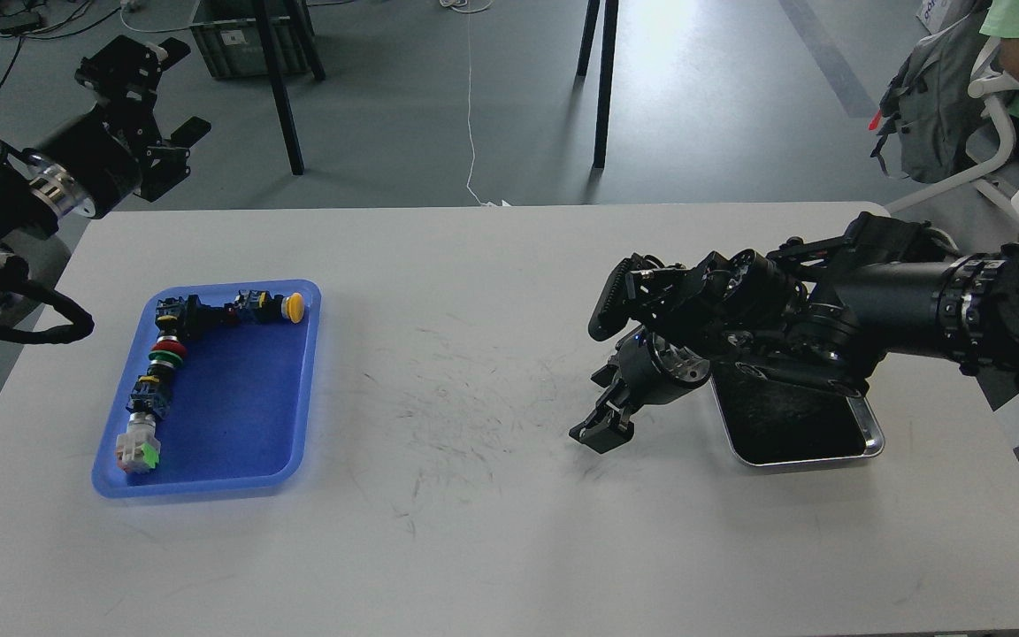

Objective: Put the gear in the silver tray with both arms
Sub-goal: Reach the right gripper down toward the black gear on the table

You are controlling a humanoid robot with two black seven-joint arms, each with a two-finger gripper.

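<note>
With its fingers spread wide and empty, the right end effector (pixel 602 367) hovers just left of the silver tray (pixel 863 447) on the bench (pixel 492 531); no gear is visible, so locate one first

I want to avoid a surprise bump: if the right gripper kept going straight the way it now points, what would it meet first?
The right gripper points steeply down at the white table. That stretch looks bare; the first thing in line would probably be the table top itself, though the gripper's height above it is unclear.
</note>
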